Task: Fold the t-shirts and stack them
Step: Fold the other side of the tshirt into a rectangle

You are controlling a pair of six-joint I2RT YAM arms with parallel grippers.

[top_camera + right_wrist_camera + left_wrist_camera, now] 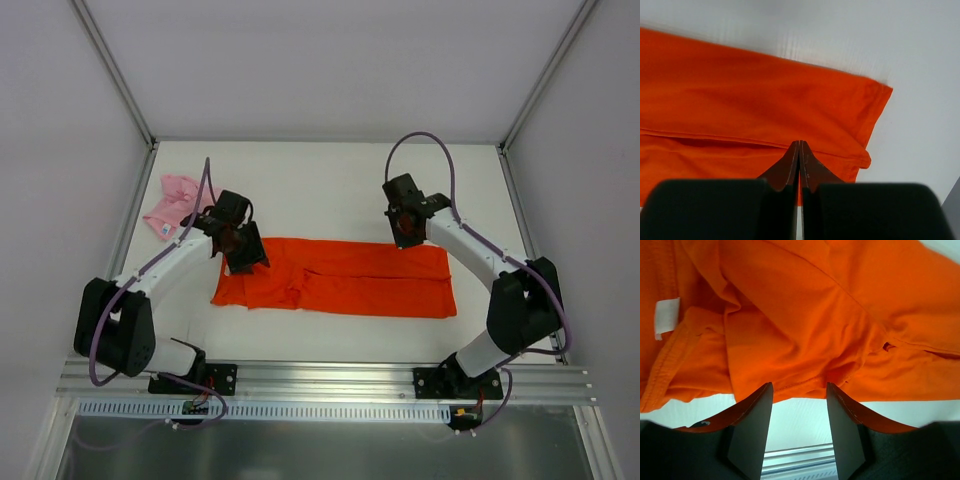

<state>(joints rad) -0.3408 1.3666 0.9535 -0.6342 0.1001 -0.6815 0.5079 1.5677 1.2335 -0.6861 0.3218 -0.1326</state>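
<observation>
White table top (330, 175) at mid-frame under soft, even light, boxed by pale grey wall panels (60, 120) at left, top and right, aluminium posts (112, 68) slanting in from upper left and upper right, slotted metal rail (330, 378) across the bottom.

the orange-red t-shirt (350, 278) is soft matt cloth with stitched hems; the pale pink t-shirt (175, 205) at the table's (320, 180) far left corner is matt cloth too. the table is smooth and matt.
</observation>
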